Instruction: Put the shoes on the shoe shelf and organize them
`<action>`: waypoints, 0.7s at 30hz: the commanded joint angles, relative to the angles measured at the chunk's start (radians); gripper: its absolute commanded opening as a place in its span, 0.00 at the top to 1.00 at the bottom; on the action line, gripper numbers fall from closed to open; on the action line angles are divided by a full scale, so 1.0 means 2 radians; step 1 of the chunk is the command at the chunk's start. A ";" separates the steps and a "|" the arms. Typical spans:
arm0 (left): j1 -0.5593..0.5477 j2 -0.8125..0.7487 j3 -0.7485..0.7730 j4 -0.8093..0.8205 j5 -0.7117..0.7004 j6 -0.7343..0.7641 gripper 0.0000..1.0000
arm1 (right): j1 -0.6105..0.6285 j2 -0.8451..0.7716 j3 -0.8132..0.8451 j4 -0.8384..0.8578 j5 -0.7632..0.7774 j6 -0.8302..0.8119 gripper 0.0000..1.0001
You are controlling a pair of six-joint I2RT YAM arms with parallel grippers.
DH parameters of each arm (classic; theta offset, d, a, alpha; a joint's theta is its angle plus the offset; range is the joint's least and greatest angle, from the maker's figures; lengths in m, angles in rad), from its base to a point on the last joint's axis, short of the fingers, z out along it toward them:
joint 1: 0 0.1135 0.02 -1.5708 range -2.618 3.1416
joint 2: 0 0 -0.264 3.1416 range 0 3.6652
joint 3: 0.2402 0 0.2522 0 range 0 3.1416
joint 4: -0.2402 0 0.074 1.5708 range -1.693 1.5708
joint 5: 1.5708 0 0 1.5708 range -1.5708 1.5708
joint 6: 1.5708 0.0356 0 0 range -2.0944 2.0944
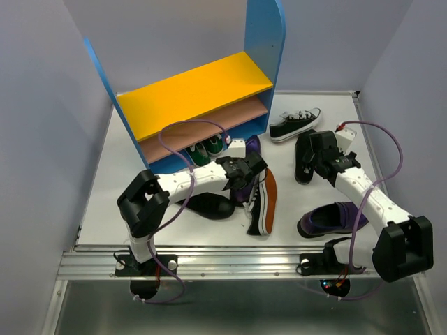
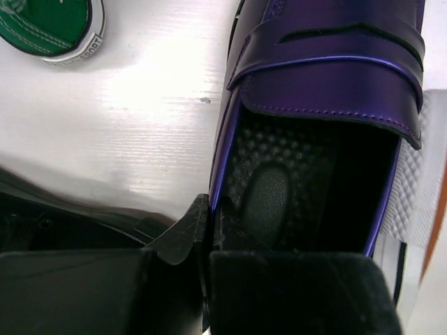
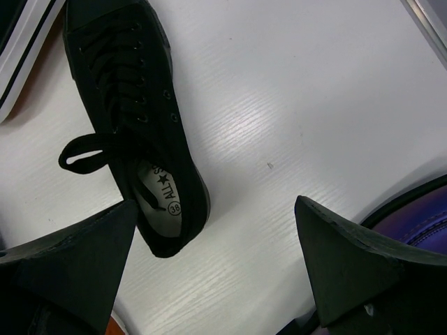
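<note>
My left gripper [image 1: 250,169] [image 2: 209,225] is shut on the side wall of a glossy purple loafer [image 2: 328,77] [image 1: 253,146], one finger inside the opening and one outside. My right gripper [image 1: 316,150] [image 3: 216,262] is open and empty, hovering over an all-black lace-up sneaker [image 3: 133,118] [image 1: 304,167]. The second purple loafer [image 1: 335,218] [image 3: 419,216] lies near the right arm. A black sneaker with an orange outsole [image 1: 265,202] lies on its side. The shoe shelf [image 1: 195,94] stands at the back, with green sneakers [image 1: 207,149] [image 2: 52,28] at its foot.
A black sneaker with a white sole [image 1: 295,124] lies right of the shelf. A plain black slip-on [image 1: 208,206] lies under the left arm. The table's right rail [image 1: 367,132] and grey side walls bound the space.
</note>
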 commanded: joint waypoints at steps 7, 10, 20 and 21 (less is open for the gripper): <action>-0.011 -0.114 0.112 -0.061 0.029 0.156 1.00 | 0.000 0.014 0.019 0.013 -0.001 0.006 0.00; -0.010 -0.134 0.132 -0.071 0.068 0.228 1.00 | 0.000 0.015 0.021 0.013 0.002 0.006 0.00; -0.008 -0.182 0.262 -0.102 0.082 0.293 1.00 | 0.000 0.004 0.013 0.013 0.002 0.014 0.00; -0.006 -0.178 0.276 -0.108 0.078 0.288 1.00 | 0.000 0.004 0.013 0.013 0.001 0.015 0.00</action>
